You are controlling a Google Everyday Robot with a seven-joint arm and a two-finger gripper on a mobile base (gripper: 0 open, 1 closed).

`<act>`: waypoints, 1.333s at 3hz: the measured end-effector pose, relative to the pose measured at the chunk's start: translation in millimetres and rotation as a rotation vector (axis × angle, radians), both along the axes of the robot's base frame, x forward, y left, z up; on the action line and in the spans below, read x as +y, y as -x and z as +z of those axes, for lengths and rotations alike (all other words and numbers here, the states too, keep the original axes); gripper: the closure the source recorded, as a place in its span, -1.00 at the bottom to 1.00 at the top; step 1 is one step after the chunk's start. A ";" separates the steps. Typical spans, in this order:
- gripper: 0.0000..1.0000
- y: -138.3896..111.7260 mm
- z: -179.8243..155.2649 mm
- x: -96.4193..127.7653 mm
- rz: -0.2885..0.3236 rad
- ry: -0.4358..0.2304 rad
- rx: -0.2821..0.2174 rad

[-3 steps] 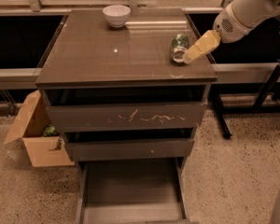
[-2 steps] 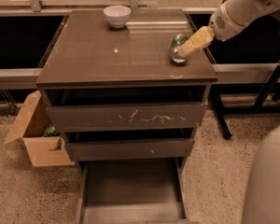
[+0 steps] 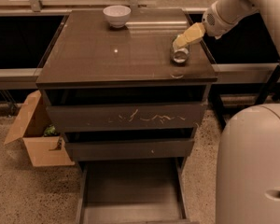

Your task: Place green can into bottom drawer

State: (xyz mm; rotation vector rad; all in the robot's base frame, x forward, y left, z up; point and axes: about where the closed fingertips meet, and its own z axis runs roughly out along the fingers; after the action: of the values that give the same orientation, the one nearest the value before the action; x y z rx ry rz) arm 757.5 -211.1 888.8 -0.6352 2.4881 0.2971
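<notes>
The green can (image 3: 179,54) is on the cabinet top near its right front corner, with one silvery end turned toward the camera. My gripper (image 3: 188,35) reaches in from the upper right, and its yellowish tip hides the can's far upper side. The bottom drawer (image 3: 130,190) is pulled out at floor level. Its flat floor is bare.
A white bowl (image 3: 116,15) stands at the back of the cabinet top (image 3: 107,55). The scratched top drawer (image 3: 126,118) and the plain middle drawer (image 3: 130,148) are pushed in. An open cardboard box (image 3: 35,136) sits on the floor at the left. My pale arm (image 3: 252,167) fills the lower right.
My gripper has moved left and closer onto the can. The can has stayed in place. My arm has come further into view at the right.
</notes>
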 end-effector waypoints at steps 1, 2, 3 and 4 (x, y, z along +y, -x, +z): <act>-1.00 -19.3 2.0 9.6 -0.048 -0.015 -0.034; -1.00 -29.8 4.3 17.8 -0.123 -0.031 -0.032; -1.00 -33.0 2.0 26.1 -0.196 -0.040 0.013; -1.00 -32.9 -8.1 35.2 -0.246 -0.071 0.069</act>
State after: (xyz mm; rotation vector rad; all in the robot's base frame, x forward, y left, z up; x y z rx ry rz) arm 790.4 -175.9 880.7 -0.2898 2.5756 0.3153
